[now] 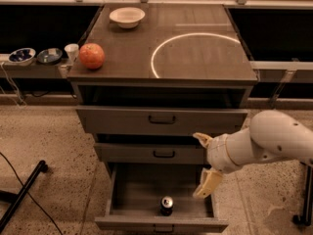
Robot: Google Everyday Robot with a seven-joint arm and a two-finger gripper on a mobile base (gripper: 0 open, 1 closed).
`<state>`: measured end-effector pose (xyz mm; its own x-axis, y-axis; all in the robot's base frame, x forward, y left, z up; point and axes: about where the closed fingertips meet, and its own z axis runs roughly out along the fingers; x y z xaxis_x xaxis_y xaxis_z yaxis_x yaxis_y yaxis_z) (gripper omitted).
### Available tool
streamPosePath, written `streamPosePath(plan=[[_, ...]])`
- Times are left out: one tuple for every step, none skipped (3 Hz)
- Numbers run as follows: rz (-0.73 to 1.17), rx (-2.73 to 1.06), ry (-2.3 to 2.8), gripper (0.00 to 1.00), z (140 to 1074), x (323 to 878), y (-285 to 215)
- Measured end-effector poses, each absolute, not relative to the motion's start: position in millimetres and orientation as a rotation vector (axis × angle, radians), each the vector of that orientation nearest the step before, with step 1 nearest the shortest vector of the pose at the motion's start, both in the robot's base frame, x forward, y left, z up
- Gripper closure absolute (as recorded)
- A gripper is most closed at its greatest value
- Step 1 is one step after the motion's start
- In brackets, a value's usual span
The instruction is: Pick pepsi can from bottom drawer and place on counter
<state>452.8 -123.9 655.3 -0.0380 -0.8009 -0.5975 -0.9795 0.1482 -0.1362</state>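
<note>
The pepsi can (pixel 167 205) stands upright in the open bottom drawer (pixel 132 195), near its front panel, silver top showing. My gripper (pixel 201 164) hangs from the white arm at the right, over the drawer's right edge, above and right of the can. Its two cream fingers (pixel 207 183) stand wide apart and hold nothing. The counter (pixel 195 53) above bears a large white circle line.
An orange fruit (pixel 92 56) and a white bowl (pixel 127 16) sit on the counter's left side. Two shallower drawers (pixel 161 119) are partly pulled out above the bottom one. A side shelf with small bowls (pixel 35 57) is at left. A black stand leg (pixel 24 192) lies on the floor.
</note>
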Motion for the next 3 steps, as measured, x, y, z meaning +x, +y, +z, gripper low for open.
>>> streamPosePath(plan=[[0.542,-1.655,1.794,0.0,609,454,-121],[0.572,-1.673,1.753,0.0,590,449,-120],[0.571,-1.673,1.753,0.0,591,449,-120]])
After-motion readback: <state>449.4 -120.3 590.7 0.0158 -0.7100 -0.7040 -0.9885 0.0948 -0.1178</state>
